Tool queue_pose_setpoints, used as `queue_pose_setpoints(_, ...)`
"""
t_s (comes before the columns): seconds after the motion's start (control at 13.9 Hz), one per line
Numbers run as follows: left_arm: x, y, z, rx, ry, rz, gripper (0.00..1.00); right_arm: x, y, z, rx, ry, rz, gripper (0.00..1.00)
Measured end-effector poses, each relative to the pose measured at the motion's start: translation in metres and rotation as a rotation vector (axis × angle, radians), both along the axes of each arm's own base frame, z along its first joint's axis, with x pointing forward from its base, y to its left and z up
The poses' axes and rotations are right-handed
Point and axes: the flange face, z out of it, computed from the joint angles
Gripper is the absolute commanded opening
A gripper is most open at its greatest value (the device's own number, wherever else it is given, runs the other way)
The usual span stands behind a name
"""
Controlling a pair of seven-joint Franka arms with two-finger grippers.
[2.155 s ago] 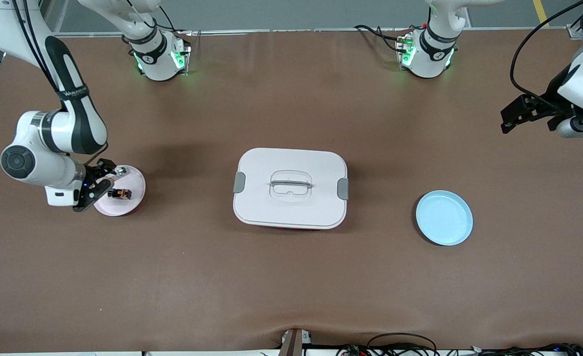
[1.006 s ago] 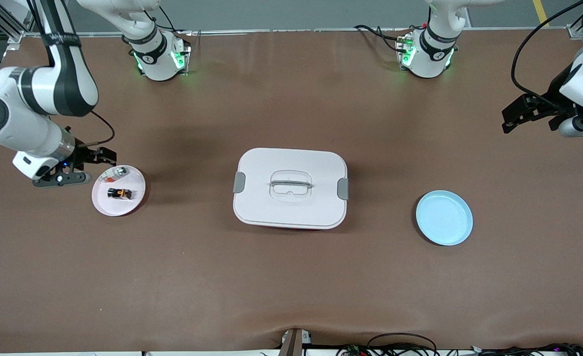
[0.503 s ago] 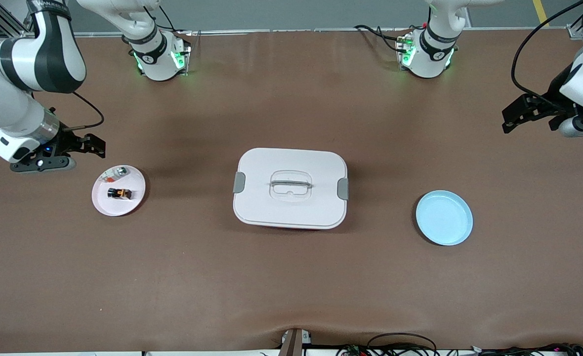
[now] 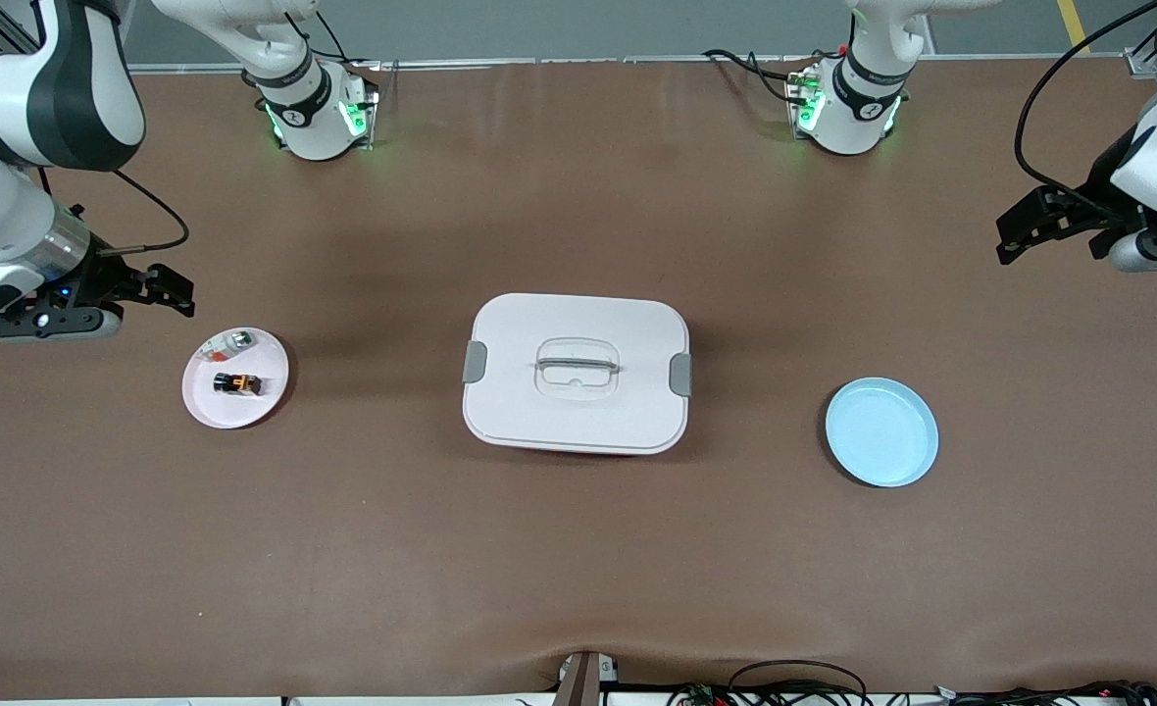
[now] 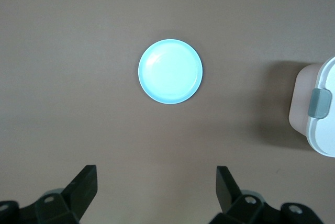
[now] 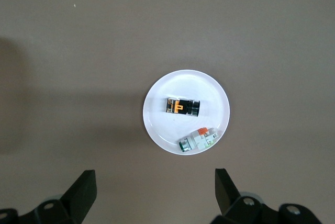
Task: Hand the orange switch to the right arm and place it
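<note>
Looking at the front view first: the orange switch (image 4: 236,383) is lying on the pink plate (image 4: 201,407) in the middle band of the frame at the right arm's end, next to a small silver-and-red piece (image 4: 235,340). The right gripper (image 4: 175,290) hangs just above that plate in the frame, claw spread wide and empty. The left gripper (image 4: 1008,238) waits at the other edge, also wide open with nothing in it, higher in the frame than the blue plate (image 4: 882,431). A white lidded box (image 4: 576,373) sits dead centre.

In the left wrist view we only get the empty blue plate (image 5: 170,71) and a corner of the box (image 5: 319,109) past open fingers (image 5: 86,174).

The right wrist view looks straight down on the switch (image 6: 183,107) resting on its plate (image 6: 157,93).

So we reckon the placing is done and all that's left is pulling the right arm clear without clipping the plate.

The brown table mat (image 4: 578,549) is a bit rippled low in the frame, with cables along its edge.
</note>
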Motion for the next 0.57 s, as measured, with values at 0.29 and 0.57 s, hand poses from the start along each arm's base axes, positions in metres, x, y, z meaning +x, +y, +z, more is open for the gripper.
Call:
queue_pose_setpoints(0.29,0.000,0.000,0.000,0.000,0.000,0.000,1.00,0.008,0.020,0.037,0.000,-0.026,-0.045,1.00)
queue_pose_setpoints(0.57,0.000,0.000,0.000,0.000,-0.001,0.000,1.00,0.017,0.021,0.079,0.002,-0.102,-0.046,1.00)
